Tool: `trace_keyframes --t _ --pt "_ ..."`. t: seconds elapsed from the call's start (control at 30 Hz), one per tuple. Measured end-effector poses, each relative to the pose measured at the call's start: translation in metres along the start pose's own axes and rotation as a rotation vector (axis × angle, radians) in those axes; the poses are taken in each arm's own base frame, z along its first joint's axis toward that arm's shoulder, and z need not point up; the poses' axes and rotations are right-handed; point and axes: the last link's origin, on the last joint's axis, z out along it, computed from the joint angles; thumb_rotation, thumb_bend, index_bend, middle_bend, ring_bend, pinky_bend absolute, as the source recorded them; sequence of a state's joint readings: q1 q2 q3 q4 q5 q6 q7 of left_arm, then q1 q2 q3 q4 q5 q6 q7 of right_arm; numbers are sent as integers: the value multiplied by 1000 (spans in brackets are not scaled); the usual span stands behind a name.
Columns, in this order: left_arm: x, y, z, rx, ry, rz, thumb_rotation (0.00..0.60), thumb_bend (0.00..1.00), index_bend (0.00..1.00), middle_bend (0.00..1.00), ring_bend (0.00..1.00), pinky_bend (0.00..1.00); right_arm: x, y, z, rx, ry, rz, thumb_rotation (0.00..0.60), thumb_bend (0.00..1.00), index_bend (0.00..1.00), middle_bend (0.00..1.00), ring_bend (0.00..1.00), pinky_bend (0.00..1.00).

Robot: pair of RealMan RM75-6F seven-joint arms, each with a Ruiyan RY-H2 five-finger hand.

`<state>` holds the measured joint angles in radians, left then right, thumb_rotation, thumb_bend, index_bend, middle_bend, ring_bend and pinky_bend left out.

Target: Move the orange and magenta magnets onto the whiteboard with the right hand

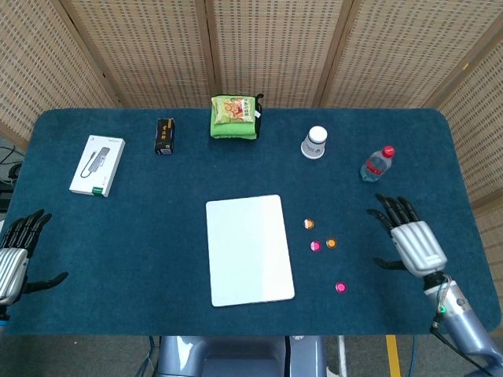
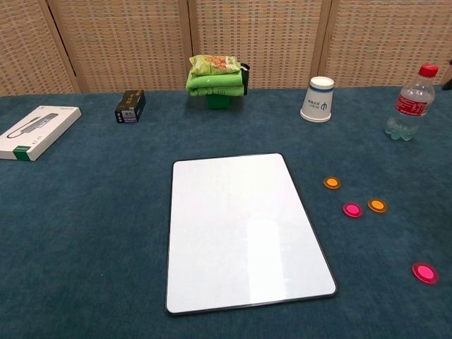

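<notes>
The whiteboard lies bare in the middle of the table. To its right sit two orange magnets and two magenta magnets. My right hand hovers open, fingers spread, to the right of the magnets and holds nothing. At the table's left front edge my left hand stays open. Only my right hand's fingertips show in the chest view, at its right edge.
Along the back stand a white box, a small black box, a green snack pack, a paper cup and a water bottle just beyond my right hand.
</notes>
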<state>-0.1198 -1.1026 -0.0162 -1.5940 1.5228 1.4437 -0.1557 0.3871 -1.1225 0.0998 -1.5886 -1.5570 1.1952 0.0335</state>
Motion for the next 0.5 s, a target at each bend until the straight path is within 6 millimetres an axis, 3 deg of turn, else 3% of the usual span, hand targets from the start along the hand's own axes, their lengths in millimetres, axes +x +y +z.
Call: trace_keyframes --t 0.1,0.3,0.5 --pt "0 -1 0 4 -1 0 600 0 0 0 0 0 -2 -18 31 79 -24 62 600 67 425 0 0 0" --pt "0 -2 0 13 -6 -3 600 0 0 0 0 0 -17 -55 88 183 -86 65 600 116 434 0 0 0" --pt "1 -4 -1 21 -10 -10 600 0 0 0 0 0 -45 -66 123 153 -153 35 600 153 435 0 0 0"
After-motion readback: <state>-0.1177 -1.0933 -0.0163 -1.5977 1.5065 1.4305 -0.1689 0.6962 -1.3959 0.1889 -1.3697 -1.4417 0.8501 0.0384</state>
